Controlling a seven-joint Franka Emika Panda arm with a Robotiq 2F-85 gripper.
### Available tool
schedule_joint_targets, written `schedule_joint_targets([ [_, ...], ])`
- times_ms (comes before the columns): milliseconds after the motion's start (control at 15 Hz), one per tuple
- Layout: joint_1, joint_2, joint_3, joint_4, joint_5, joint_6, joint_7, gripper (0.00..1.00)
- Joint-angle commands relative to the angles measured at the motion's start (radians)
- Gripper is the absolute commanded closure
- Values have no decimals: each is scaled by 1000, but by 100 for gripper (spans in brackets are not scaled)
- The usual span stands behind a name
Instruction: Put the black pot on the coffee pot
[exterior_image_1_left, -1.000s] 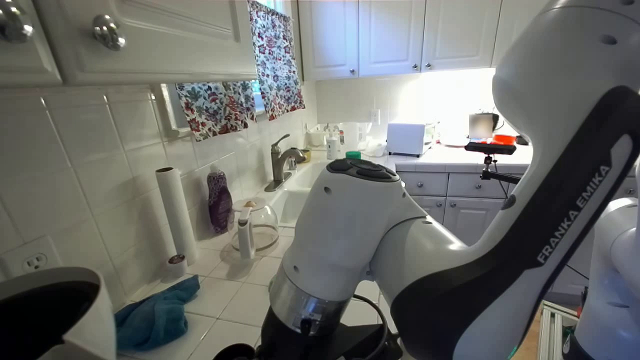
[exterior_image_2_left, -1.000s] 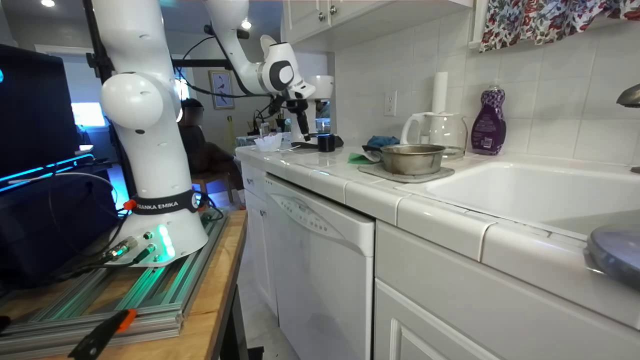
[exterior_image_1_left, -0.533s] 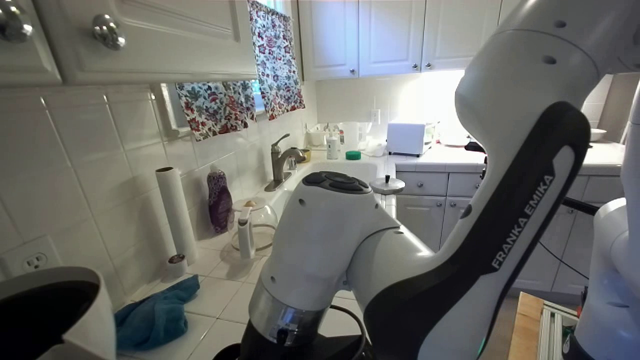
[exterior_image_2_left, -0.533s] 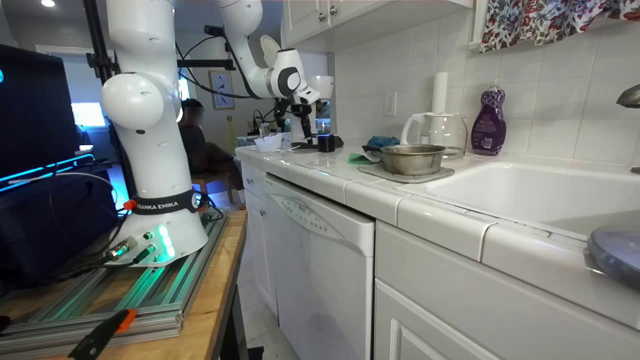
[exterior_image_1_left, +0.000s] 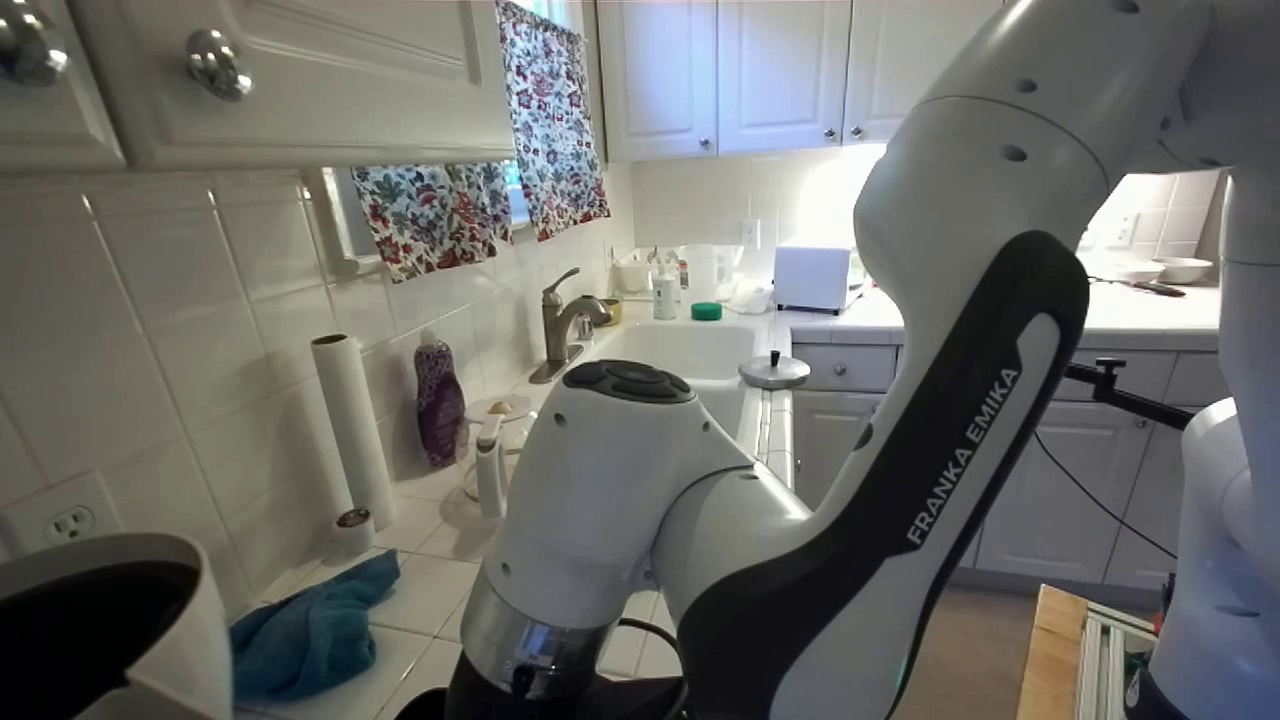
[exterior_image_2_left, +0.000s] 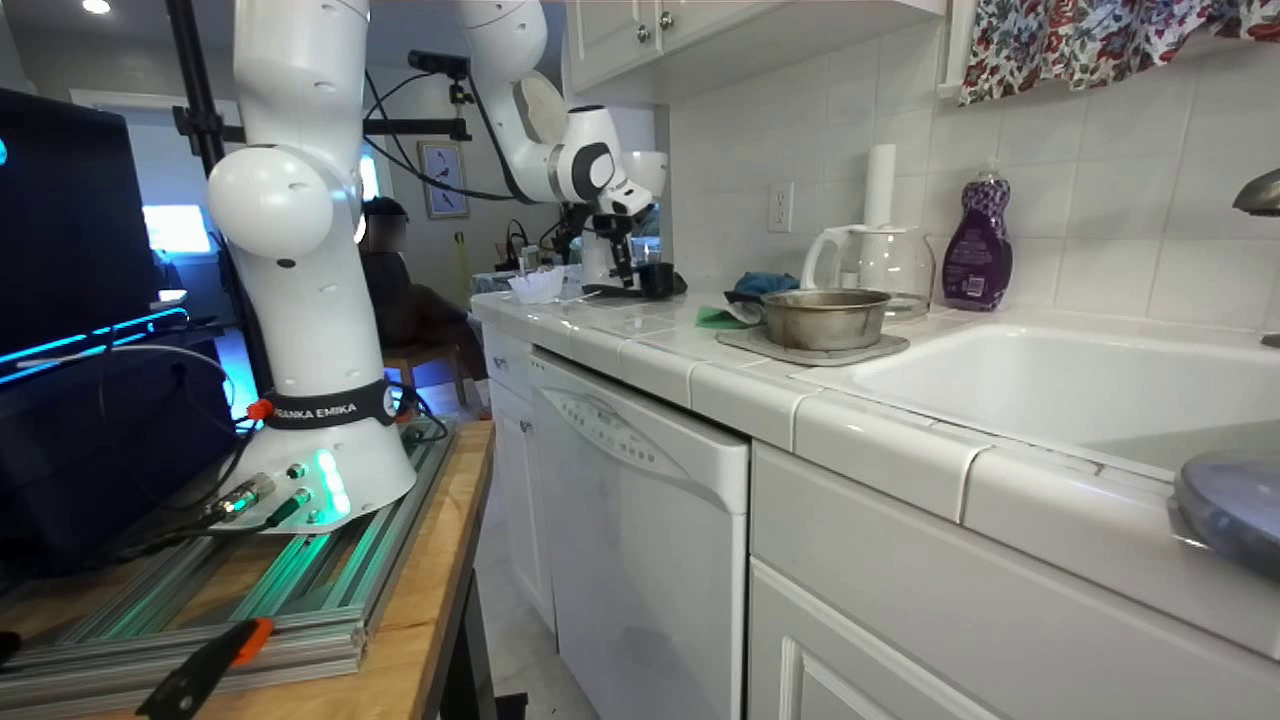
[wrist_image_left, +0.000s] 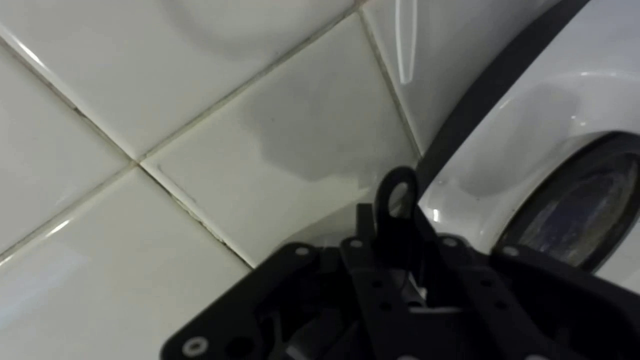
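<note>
One arm (exterior_image_2_left: 270, 200): base lower left in an exterior view, elbow cut off by the top edge, forearm slanting down at top center, wrist bent so the gripper (wrist_image_left: 396, 225) points down, canted slightly toward lower right. It's clamped on the black pot (exterior_image_2_left: 658, 281), just above frame center. Wrist view: black loop handle (wrist_image_left: 383, 200) pinched between the fingers (wrist_image_left: 362, 265), lower center. Can't tell if the pot touches the counter (exterior_image_2_left: 650, 328). Coffee maker (wrist_image_left: 525, 115) close by, right side of wrist view. Grey metal pot (exterior_image_2_left: 825, 320) on a flat mat (exterior_image_2_left: 745, 342) stands between black pot and coffee pot (exterior_image_2_left: 895, 262), right of center; blue towel (exterior_image_2_left: 768, 282) behind it. Purple bottle (exterior_image_1_left: 440, 400) is left of center where the arm covers part of the coffee pot. Black pot axis near vertical, exact tilt unclear; loop points to top of wrist view. Coffee pot upright, handle toward frame left beside the grey pot.
</note>
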Motion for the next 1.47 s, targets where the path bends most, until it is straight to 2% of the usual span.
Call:
schedule_joint_targets([
  [0, 38, 12, -29, 33, -42, -2, 35, 100],
  [267, 46, -44, -43, -8, -30, 12, 52, 99],
  [600, 19, -225, -92, -162, -7, 66, 157, 99],
  [933, 1, -422, -121, -377, 107, 351, 158, 99],
  [1133, 18, -499, -181, -495, 123, 551, 177, 99],
  [1200, 63, -523, -224, -530, 211, 597, 106, 99],
  [1267, 41, -541, -250, -563, 121, 641, 187, 99],
  [1333, 21, -489, -272, -477, 120, 635, 161, 99],
  [1400, 30, -501, -314, -499, 99, 679, 170, 99],
])
